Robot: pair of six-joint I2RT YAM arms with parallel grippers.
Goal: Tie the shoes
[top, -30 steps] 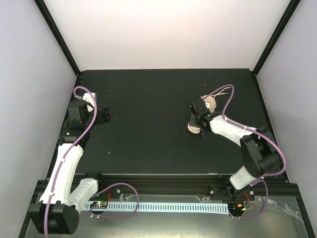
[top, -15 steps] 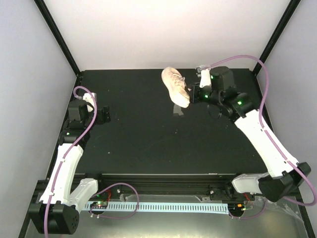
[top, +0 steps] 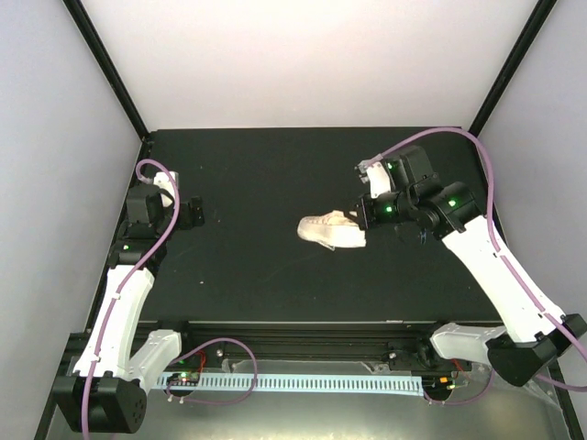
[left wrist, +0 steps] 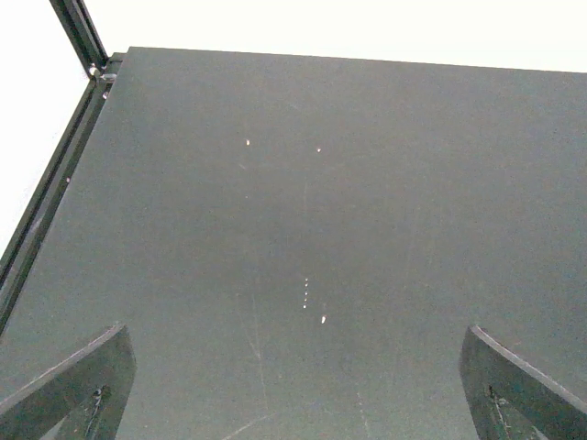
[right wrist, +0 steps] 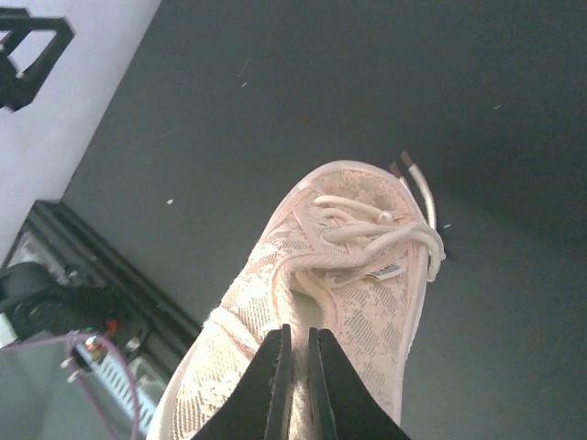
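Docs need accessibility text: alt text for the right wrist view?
The right gripper is shut on the rear of a beige-pink mesh sneaker, toe pointing away. Its off-white laces are untied, ends trailing beside the toe, over a black table.

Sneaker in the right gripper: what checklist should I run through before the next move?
1. Grip: right gripper shut on the sneaker: ok.
2. Tying: laces in a bow: not ok, they are loose with the ends trailing.
3. Support: sneaker resting flat on the table: cannot tell.
4. Helper: left gripper open and holding nothing: ok.
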